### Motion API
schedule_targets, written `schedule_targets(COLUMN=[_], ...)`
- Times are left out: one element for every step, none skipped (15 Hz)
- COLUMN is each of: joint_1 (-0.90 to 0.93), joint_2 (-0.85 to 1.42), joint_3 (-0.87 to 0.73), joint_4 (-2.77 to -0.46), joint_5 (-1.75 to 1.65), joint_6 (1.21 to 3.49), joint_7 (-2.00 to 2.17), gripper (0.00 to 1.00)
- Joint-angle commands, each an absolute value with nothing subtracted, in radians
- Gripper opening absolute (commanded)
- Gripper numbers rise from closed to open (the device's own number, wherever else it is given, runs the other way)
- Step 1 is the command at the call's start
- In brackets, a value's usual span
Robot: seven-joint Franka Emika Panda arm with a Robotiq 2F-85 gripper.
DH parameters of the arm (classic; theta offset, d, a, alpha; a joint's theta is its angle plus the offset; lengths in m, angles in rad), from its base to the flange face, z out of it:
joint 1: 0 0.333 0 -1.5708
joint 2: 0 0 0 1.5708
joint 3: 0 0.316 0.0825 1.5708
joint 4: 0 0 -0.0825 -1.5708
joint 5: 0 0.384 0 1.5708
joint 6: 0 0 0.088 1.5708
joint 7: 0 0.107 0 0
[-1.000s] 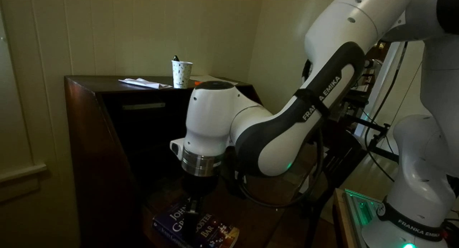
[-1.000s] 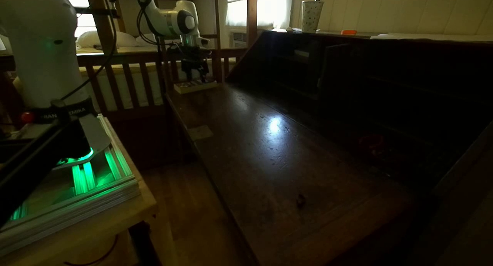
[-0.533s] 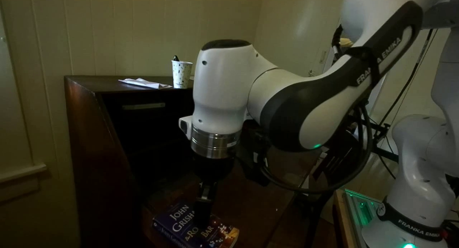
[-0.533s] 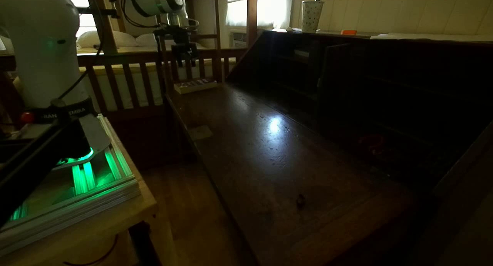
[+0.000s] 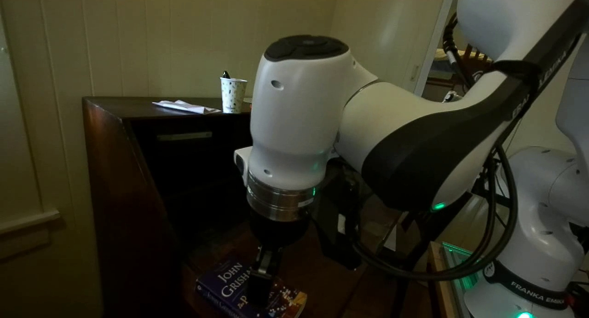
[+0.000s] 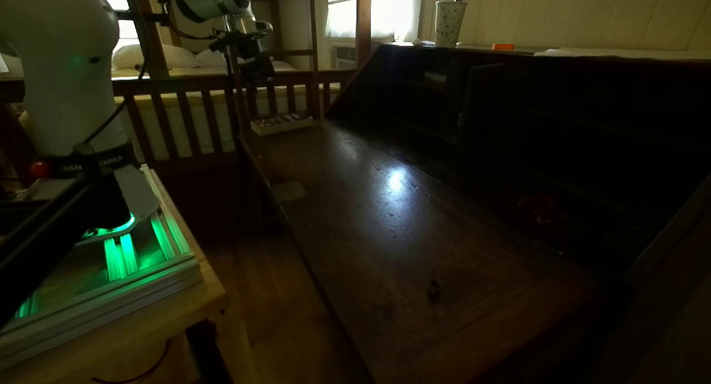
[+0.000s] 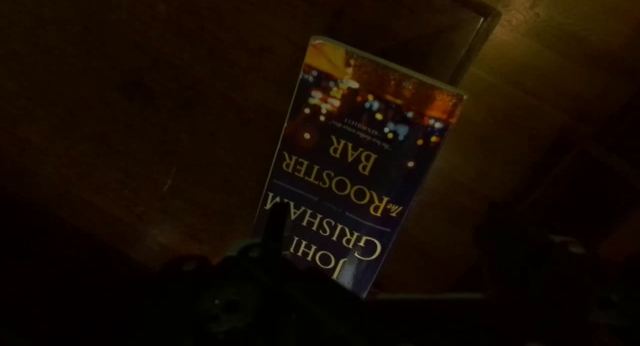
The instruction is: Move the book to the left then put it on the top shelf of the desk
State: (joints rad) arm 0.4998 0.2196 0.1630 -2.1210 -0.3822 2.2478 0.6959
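The book (image 5: 230, 288) lies flat on the desk's lower writing surface, near its far end in an exterior view (image 6: 282, 125). Its dark blue cover with gold letters and coloured lights also shows in the wrist view (image 7: 350, 181). My gripper (image 5: 260, 290) is above the book and apart from it, tilted, as seen in an exterior view (image 6: 261, 75). In the wrist view its dark fingers (image 7: 389, 211) stand wide apart with nothing between them; one overlaps the book's cover. The dark-brown desk (image 5: 115, 193) has its top shelf (image 5: 131, 105) above the dark recessed interior.
A patterned cup (image 5: 233, 96) with a dark item in it and folded white paper (image 5: 184, 107) stand on the top shelf. An orange item (image 6: 502, 46) and papers (image 6: 616, 53) lie there too. A small dark thing (image 6: 433, 289) is on the writing surface. A wooden rail (image 6: 191, 117) stands behind the desk.
My gripper was down at the book one second ago. It has risen off it, moved left in an exterior view, and tilted. The book has stayed where it was.
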Motion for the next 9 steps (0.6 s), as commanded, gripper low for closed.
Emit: schedule_targets(joint_1=[0.471, 0.471, 0.471, 0.471, 0.471, 0.471, 0.471, 0.474, 0.481], joint_2=[0.221, 0.221, 0.221, 0.221, 0.221, 0.221, 0.221, 0.237, 0.264], joint_3=[0.192, 0.192, 0.192, 0.192, 0.192, 0.192, 0.192, 0.193, 0.2], joint_4=[-2.117, -2.116, -2.116, -2.115, -2.115, -2.115, -2.115, -2.093, -2.052], joint_5=[-0.389, -0.389, -0.389, -0.389, -0.389, -0.389, -0.389, -0.387, -0.379], joint_6=[2.242, 2.242, 2.241, 2.241, 2.241, 2.24, 2.24, 2.215, 2.164], joint_7=[0.7, 0.7, 0.7, 0.7, 0.7, 0.7, 0.7, 0.713, 0.733], gripper=[1.0, 1.0, 1.0, 1.0, 1.0, 1.0, 1.0, 1.0, 1.0])
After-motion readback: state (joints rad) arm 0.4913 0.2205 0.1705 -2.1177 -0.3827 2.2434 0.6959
